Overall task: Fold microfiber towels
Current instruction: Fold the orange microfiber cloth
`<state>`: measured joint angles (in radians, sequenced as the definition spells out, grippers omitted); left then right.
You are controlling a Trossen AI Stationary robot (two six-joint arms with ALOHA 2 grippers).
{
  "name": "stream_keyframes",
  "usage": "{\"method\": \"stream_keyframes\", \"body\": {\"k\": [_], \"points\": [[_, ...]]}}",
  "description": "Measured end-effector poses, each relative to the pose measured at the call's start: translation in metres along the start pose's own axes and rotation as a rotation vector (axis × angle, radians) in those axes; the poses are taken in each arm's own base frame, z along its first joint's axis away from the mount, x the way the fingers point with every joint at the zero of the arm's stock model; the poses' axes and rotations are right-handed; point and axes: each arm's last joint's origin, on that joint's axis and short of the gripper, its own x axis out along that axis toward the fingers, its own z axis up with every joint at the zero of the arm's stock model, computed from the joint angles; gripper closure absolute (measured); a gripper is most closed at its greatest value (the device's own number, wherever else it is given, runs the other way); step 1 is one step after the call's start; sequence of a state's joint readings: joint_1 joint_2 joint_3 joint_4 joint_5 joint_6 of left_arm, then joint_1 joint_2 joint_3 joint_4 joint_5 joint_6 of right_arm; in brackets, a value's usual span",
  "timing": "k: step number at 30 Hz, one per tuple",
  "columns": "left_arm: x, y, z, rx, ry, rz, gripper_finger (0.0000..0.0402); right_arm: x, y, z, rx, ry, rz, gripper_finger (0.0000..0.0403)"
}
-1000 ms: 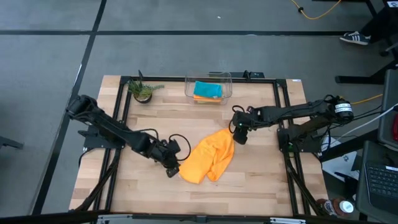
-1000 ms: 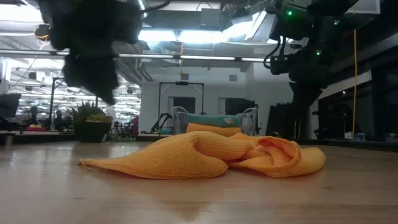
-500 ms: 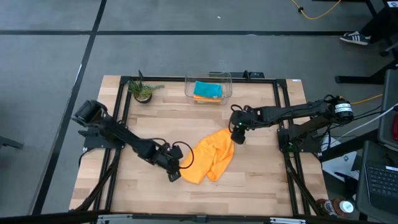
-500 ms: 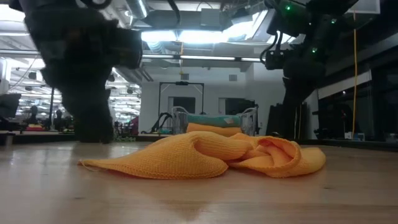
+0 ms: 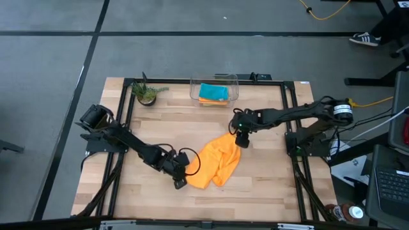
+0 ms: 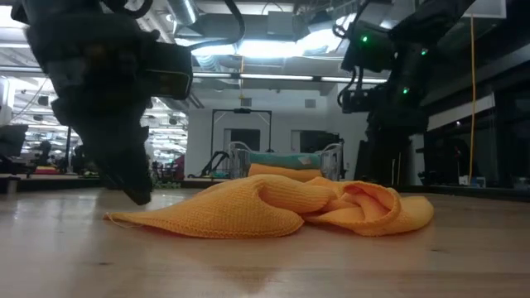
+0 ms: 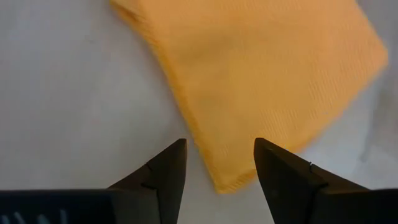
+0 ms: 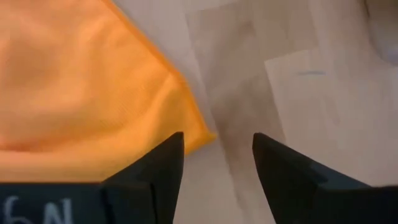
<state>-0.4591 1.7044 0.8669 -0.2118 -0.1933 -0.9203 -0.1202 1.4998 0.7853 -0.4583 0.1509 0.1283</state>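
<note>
A: We count one rumpled orange towel [image 5: 216, 164] mid-table; two more folded in the clear bin [image 5: 214, 89] behind it.

B: Left gripper [image 7: 216, 163] and right gripper [image 8: 214, 159] flank its corners, fingers apart, empty; potted plant [image 5: 146, 93] beside the bin.

This is a robotics lab in an open-plan office hall. A wooden surface [image 5: 255, 172] sits in a black metal frame [image 5: 124, 102] on grey carpet. Behind it, rows of ceiling lights [image 6: 265, 48], exposed ducts, desks and a potted plant [image 6: 120, 161] stretch away.
</note>
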Motion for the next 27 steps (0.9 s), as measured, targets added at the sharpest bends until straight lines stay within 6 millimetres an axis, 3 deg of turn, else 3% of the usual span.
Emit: {"method": "stream_keyframes", "body": {"k": [3, 7, 17, 27], "points": [[0.002, 0.001, 0.0, -0.01, -0.013, 0.021, 0.0221, 0.007, -0.006, 0.004, 0.025, -0.019, -0.006, 0.0208], [0.01, 0.003, -0.005, 0.001, 0.007, 0.056, 0.0221, 0.012, -0.009, 0.006, 0.048, -0.007, 0.118, 0.0208], [0.019, 0.004, -0.01, 0.018, 0.007, 0.103, 0.0221, 0.049, -0.006, 0.0, -0.109, 0.092, 0.118, 0.0208], [0.018, 0.005, -0.017, 0.112, 0.036, 0.147, 0.0241, 0.047, -0.007, 0.0, -0.097, 0.077, 0.088, 0.0208]]}}
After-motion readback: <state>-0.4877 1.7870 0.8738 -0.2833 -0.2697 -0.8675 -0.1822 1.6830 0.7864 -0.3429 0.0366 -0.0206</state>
